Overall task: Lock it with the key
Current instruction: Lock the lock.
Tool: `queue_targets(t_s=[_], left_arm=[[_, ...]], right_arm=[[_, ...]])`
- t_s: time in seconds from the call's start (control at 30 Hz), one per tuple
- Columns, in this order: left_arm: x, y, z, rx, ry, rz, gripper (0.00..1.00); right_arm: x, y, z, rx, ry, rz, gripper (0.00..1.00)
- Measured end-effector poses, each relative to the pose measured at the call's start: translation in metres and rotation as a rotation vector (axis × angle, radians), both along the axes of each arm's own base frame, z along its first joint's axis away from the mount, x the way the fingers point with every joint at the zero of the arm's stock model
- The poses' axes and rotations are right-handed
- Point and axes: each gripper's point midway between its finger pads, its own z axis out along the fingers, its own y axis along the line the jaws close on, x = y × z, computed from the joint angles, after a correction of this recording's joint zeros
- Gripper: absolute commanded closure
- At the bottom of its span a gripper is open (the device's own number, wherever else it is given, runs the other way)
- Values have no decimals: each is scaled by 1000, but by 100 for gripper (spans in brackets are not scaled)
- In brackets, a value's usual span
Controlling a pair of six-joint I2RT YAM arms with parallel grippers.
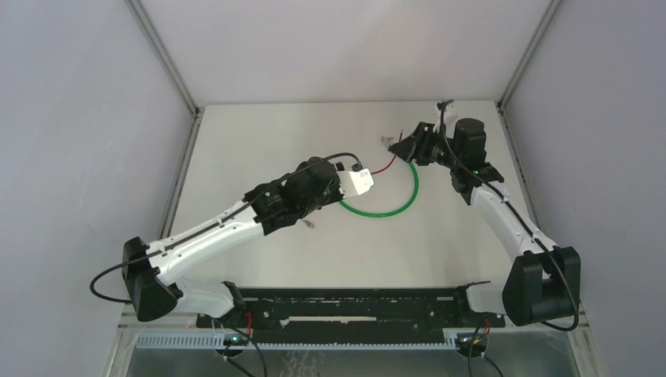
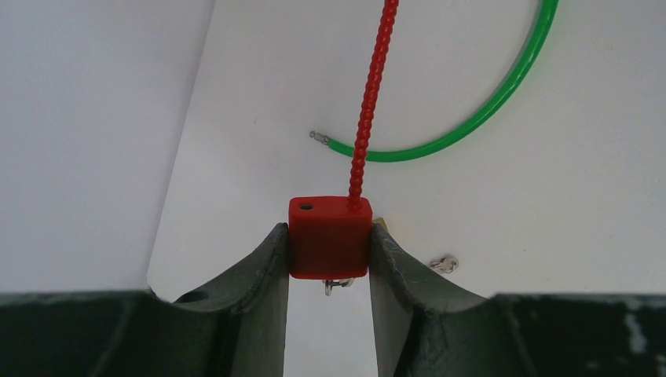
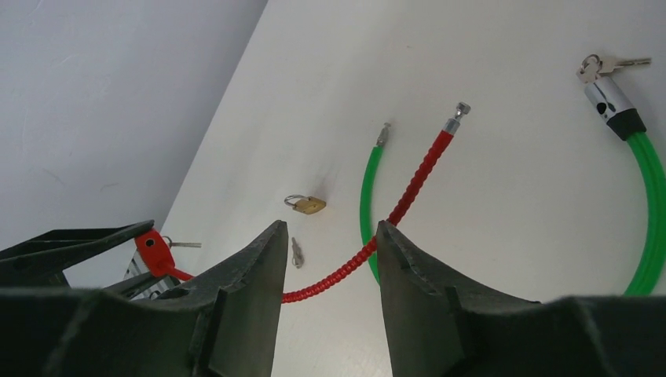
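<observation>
Red lock body: clamped in the left gripper, one finger flat on each side face. Jaws are part-way closed, their width set by the body. One small open hole shows on its top face. The underside is mostly hidden; a bit of metal ring pokes out below. From the right wrist view, a key sticks out sideways at the body; cannot tell whether it is fully seated. In the top view, jaws and body are both hidden under the wrist.

Red cable: ribbed, leaves the body's top face and crosses above the desk. It is cut off by the upper edge of the left wrist view. Its free end, a metal tip, is in the air above the desk, not in the body.

Loose beside the cable: brass padlock, with a small key near it, the two apart. Too small to read the shackle state.

Green cable: open arc on the desk. Its bare end is near the red tip, not touching. The other end carries a silver-and-black lock head with keys bunched at it; count unclear.

Right gripper: farthest out. Jaws are apart and straddle the red cable mid-length, with the gap much wider than the cable. The cable passes close to one finger; contact cannot be told. Nothing is gripped.
</observation>
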Motion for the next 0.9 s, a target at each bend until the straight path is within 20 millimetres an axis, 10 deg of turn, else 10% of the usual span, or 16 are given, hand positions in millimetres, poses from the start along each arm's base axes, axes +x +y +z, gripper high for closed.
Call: queue_targets(t_s=[0.5, 0.9], left_arm=[[1, -5, 6, -6, -11, 0, 100], [3, -7, 9, -12, -26, -4, 100]], right_arm=[[12, -11, -12, -94, -21, -100, 41], [2, -34, 29, -116, -155, -164, 38]])
